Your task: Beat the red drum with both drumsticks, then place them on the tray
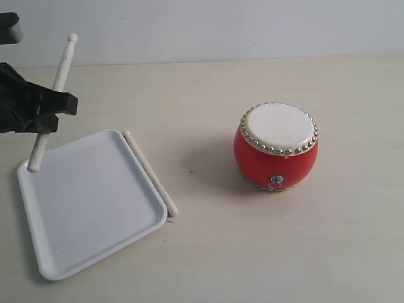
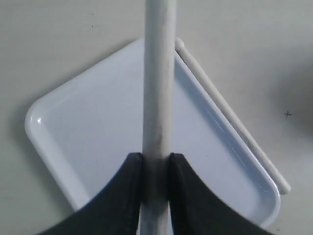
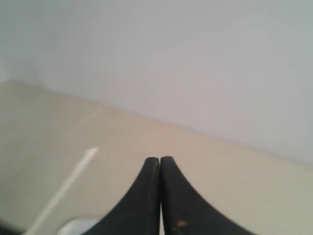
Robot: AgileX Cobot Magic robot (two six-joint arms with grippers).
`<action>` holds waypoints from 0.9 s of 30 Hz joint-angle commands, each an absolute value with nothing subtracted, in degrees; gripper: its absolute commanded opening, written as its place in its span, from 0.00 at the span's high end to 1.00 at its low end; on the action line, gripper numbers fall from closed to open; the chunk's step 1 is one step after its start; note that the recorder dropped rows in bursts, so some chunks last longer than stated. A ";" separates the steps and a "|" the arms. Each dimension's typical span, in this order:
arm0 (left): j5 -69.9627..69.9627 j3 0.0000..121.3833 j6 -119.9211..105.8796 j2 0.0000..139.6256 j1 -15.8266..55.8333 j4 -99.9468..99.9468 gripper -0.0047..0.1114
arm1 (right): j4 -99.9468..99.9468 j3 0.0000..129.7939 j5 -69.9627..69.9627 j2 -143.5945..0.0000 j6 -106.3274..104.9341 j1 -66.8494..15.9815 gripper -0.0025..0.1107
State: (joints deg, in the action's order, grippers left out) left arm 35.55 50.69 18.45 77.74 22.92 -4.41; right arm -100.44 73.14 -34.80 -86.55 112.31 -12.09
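Spanning the scene is a pale beige tabletop (image 1: 208,252) that ends at a plain whitish wall (image 1: 221,25). The left gripper (image 2: 156,164) is clamped on one drumstick (image 1: 62,72) about halfway along it, a black finger on either side. It holds the stick steeply tilted, rounded tip up, with the lower end at the far left corner of the white tray (image 1: 82,196); whether it touches the rim is unclear. The other drumstick (image 1: 151,173) lies on the table outside the tray, along its right rim. The red drum (image 1: 276,148) stands upright well to the right. The right gripper (image 3: 160,164) appears only in its own wrist view, fingers pressed together on nothing, facing the wall. The left wrist view looks down the held stick onto the tray and misses the drum.
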 commanded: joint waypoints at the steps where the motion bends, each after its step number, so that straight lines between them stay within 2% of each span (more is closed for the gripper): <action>1: 34.05 50.50 16.75 75.50 22.65 -4.81 0.96 | -99.95 76.18 -8.64 -86.53 99.03 -12.03 0.98; 6: 33.14 50.63 16.63 75.38 22.65 -5.48 0.96 | -99.44 78.63 10.32 -87.39 83.02 -12.03 0.98; 8: 32.63 50.63 16.64 75.38 22.65 -6.36 0.96 | -91.29 78.63 17.55 -87.56 70.38 -12.70 0.98; 12: 30.19 50.63 16.64 75.38 21.73 -6.66 0.96 | -53.99 82.23 35.29 -91.10 24.69 -13.97 0.98; 15: 29.39 50.63 15.57 75.38 20.96 -6.74 0.96 | -18.38 87.00 46.31 -94.21 4.51 -13.96 0.98; 18: 30.33 50.63 12.05 75.38 20.54 -6.74 0.96 | 8.03 89.92 56.28 -96.94 -14.12 -16.01 0.98; 21: 30.56 50.63 11.11 75.38 20.54 -6.59 0.96 | 11.20 90.30 60.74 -98.61 -16.82 -22.33 0.98; 27: 30.69 50.63 11.11 75.38 20.54 -6.59 0.96 | 8.92 91.01 60.80 -104.36 -16.41 -35.88 0.98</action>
